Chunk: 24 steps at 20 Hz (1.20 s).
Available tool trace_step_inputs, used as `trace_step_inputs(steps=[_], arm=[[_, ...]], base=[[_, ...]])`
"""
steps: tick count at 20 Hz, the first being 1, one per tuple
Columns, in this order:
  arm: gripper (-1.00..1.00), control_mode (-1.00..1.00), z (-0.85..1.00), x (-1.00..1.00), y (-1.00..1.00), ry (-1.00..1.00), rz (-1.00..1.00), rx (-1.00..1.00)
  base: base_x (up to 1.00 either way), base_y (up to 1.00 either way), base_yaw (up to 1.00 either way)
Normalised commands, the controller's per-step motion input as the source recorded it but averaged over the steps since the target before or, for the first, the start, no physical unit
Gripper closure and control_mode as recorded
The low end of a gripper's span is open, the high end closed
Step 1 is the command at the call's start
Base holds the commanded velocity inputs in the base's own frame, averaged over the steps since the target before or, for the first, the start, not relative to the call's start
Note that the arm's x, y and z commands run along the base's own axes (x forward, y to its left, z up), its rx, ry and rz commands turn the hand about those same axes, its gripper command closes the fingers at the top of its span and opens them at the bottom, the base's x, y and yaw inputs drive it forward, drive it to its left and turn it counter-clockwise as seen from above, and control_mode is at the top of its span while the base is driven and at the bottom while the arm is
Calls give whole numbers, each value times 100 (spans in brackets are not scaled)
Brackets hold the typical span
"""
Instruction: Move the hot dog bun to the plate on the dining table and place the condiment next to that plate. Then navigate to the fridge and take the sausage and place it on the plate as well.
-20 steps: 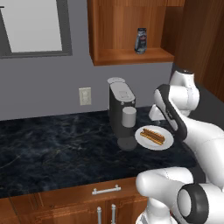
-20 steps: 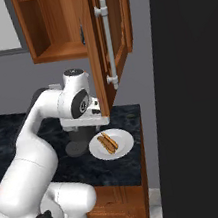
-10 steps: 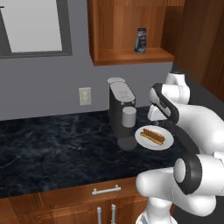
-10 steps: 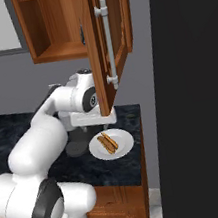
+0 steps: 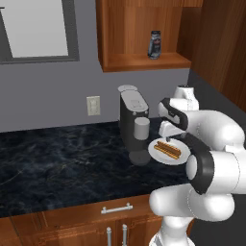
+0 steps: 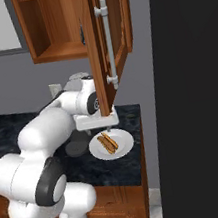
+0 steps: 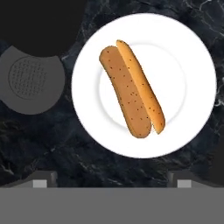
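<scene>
Above the dark marbled desk (image 5: 57, 158), hovered over a plain white plate (image 5: 154, 153) with jaws spread wide and gripping nothing. Saw both fingertips (image 7: 41, 178) in the hand view at 7 and 5 o'clock, well apart, with bare desk (image 7: 43, 144) between them and the plate (image 7: 188, 87) beyond.

Found the hot dog bun (image 7: 131, 87) lying flat on that plate, split lengthwise into two halves that touched along their length. Noted it running from about 11 o'clock to 5 o'clock across the plate's middle in the hand view, the speckled browner half on the 9 o'clock side and the paler orange half on the 3 o'clock side. Kept wholly inside the rim.

Spotted a round grey drip tray (image 7: 28, 78) at 9 o'clock of the plate in the hand view, just beside it and not touching. Traced it in the left base view to a dark coffee machine (image 5: 133, 120) at 10 o'clock of the plate, with the hot dog bun (image 5: 167, 149) close by its foot.

Located the condiment bottle (image 5: 154, 44) upright on the open wall cabinet's shelf (image 5: 144, 61), at 12 o'clock of the plate and well apart from the bun. Marked a wall outlet (image 5: 93, 104) at 9 o'clock of the coffee machine.

From the right base view, saw the open cabinet door (image 6: 95, 47) with its steel handle (image 6: 109, 42) hanging in front of the arm's wrist, and below it the plate (image 6: 122, 141) carrying the bun (image 6: 107, 143) near the desk's (image 6: 126, 169) 3 o'clock end.
</scene>
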Motion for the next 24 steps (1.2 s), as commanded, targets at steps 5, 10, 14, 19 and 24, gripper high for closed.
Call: trace_step_inputs(steps=[5, 10, 14, 19, 24], arm=[[-100, -100, -30, 20, 0, 2, 6, 0], [-100, -100, -21, 11, 0, 0, 1, 0], [-100, -100, -32, 10, -3, 0, 1, 0], [-100, -100, -34, 10, -2, 1, 1, 0], [-100, -100, -26, 8, -9, 0, 3, 0]], base=[[0, 0, 0], [0, 0, 0], [0, 0, 0], [0, 0, 0], [0, 0, 0]])
